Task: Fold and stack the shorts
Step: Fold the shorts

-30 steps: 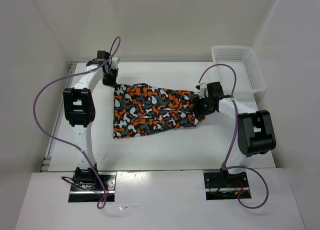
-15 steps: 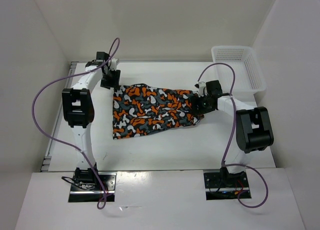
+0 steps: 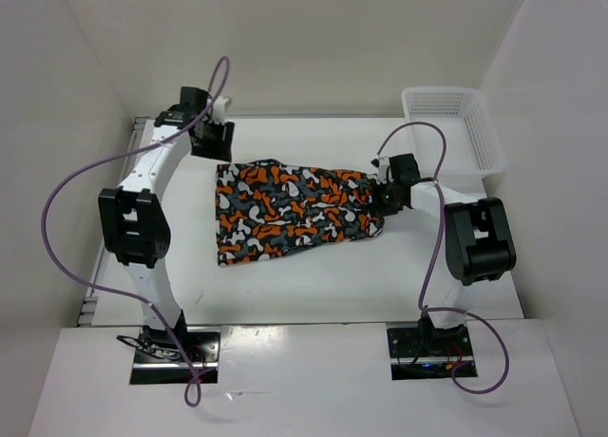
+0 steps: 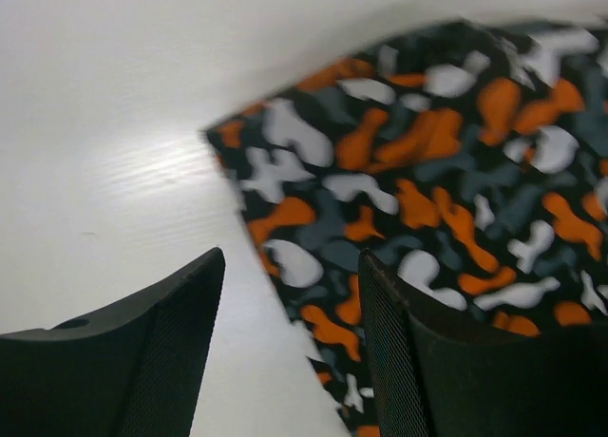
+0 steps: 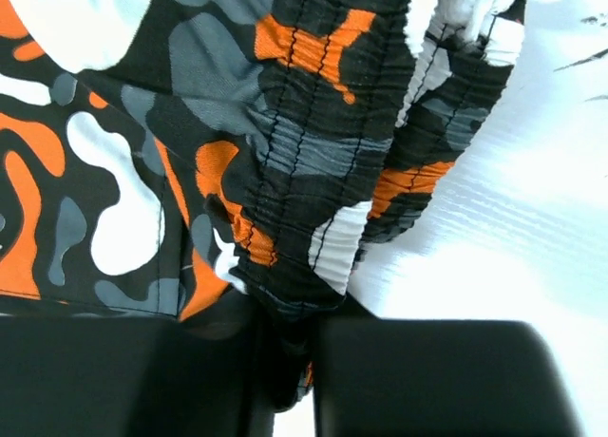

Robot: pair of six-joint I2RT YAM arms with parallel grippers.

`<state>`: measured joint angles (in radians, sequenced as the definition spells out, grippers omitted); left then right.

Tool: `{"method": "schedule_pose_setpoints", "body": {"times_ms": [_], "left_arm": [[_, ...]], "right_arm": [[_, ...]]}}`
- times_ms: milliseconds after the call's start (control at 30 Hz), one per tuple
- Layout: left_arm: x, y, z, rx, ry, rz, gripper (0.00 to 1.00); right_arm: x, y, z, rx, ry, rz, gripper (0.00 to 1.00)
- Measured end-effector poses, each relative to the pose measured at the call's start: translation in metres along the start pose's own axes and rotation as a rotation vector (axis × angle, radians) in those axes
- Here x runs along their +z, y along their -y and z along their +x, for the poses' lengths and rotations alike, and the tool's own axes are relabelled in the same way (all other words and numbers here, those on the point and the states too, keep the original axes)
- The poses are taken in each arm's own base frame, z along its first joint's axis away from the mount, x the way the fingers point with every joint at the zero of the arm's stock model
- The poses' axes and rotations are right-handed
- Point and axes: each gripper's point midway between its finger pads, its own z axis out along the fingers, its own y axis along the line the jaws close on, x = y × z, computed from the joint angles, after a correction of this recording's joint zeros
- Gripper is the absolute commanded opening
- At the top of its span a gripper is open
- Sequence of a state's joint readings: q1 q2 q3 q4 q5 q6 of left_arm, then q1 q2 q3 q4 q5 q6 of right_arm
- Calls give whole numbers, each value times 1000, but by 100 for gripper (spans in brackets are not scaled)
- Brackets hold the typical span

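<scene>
Right pincer (image 5: 285, 356) is pinching the shorts (image 3: 285, 209) at the elastic waistband; left pincer (image 4: 290, 304) is hanging open, empty. Fabric looking soft, limp, light; gripping corners suits best.

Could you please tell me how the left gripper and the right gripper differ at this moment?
The left gripper is open and holds nothing; the right gripper is shut on the gathered waistband of the shorts. The left gripper hovers by the shorts' far left corner; the right gripper sits at their right end. Both are black.
</scene>
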<state>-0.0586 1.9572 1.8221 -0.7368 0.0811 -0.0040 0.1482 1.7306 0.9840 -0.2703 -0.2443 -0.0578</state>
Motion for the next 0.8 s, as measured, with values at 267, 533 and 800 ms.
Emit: {"method": "schedule_pose_setpoints", "body": {"times_ms": [267,533,800], "left_arm": [[23,167,81,243,-192,311,66],[87,186,123,286,-307,304,66],[101,196,107,305,-238,303,66]], "right_arm": [[0,-1,-1,3,3,-3,0],[-14,-3,-10,-15,33,0,0],[-66,-14,-62,-33,158,13,0]]}}
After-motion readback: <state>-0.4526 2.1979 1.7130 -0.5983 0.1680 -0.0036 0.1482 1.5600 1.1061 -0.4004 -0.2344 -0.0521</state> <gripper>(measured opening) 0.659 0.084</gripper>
